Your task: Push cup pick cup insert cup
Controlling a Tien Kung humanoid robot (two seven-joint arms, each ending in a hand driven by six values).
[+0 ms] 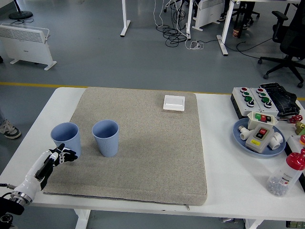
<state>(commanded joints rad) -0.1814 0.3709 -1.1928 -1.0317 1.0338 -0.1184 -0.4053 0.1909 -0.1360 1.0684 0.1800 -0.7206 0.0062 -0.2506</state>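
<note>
White table (35, 125) carrying a grey mat (152, 143). Left hand (53, 159) at the mat's near-left corner, fingers loosely extended, holding nothing. Left blue cup (66, 139) stands upright just beyond the fingertips; whether they touch cannot be determined. Right blue cup (106, 138) stands upright beside it, apart. White switch plate (174, 102) lies at the mat's far edge.

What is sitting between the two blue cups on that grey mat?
Nothing. In the head view, the left cup and right cup stand apart, with only bare grey mat showing between them.
</note>
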